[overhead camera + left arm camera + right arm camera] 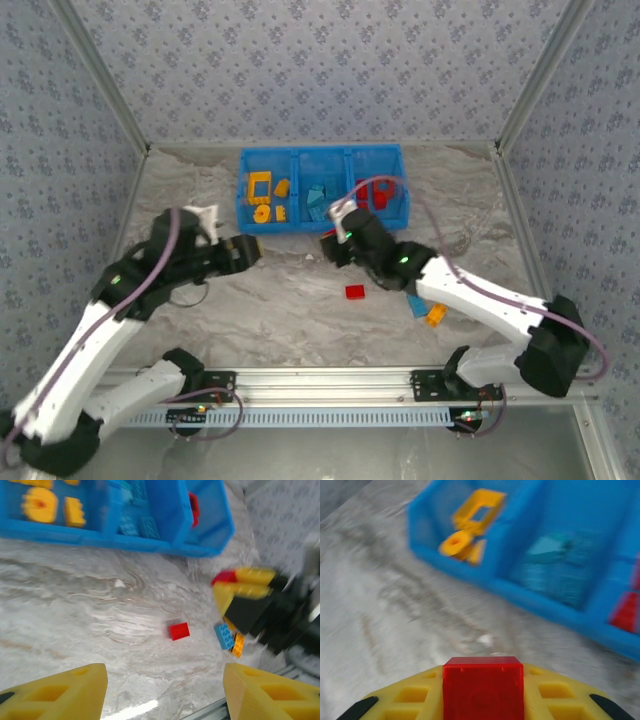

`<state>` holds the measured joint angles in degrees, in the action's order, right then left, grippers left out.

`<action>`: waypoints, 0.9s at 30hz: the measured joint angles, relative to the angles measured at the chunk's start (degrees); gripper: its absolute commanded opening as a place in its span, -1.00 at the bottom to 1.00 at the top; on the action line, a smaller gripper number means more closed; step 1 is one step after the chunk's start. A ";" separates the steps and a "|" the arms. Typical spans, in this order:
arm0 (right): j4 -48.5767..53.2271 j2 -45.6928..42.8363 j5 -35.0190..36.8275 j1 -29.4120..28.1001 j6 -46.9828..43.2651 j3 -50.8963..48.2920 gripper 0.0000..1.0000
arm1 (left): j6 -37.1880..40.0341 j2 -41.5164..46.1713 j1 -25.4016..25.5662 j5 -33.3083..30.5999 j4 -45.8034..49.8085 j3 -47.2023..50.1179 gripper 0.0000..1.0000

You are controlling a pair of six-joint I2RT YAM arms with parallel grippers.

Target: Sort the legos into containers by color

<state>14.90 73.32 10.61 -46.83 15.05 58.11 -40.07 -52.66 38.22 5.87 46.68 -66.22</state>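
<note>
Right claw (483, 700): clamped on a small red brick (483, 680), square-faced and glossy, seated between the yellow plastic fingers. From overhead I read it in front of the middle compartment of the blue bin (290, 224), close to the near wall. I cannot tell whether it clears the rim.

Left claw (165, 697): gaping wide with nothing between its fingers, hanging over bare tabletop (250, 300) in front of the bin's left compartment.

Bin: smooth moulded plastic with thin upright walls and three side-by-side compartments.
- Left: yellow pieces, including an open square frame and a round piece with a centre hole.
- Middle: blue bricks.
- Right: red pieces.

Loose on the tabletop:
- A flat red square (355, 292) lies alone between the arms.
- A blue brick (417, 305) and an orange brick (436, 315) lie just beside each other, next to the right forearm.

Room: the grey-white marbled surface is open between the arms and left of the bin. Patterned wall panels (320, 70) close in three sides. An aluminium rail (320, 378) runs along the near edge. Both wrist views are blurred.
</note>
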 measured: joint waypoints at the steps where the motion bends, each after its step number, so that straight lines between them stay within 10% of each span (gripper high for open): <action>1: 0.50 -0.66 -0.33 3.13 0.31 -0.11 -0.34 | 0.13 -2.43 2.86 -1.03 -1.40 -1.01 0.27; 11: 7.19 18.27 -2.89 22.69 2.78 12.07 -0.37 | 0.63 -22.99 19.28 -11.93 -17.44 -6.03 0.27; 27: 13.77 38.84 -4.00 25.51 4.94 27.23 -0.24 | 1.22 -26.51 23.30 -15.39 -21.24 -6.25 0.28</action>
<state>28.67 112.16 6.61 -21.32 19.99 85.34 -38.85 -79.18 61.52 -9.52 25.43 -72.47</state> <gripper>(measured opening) 0.366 0.637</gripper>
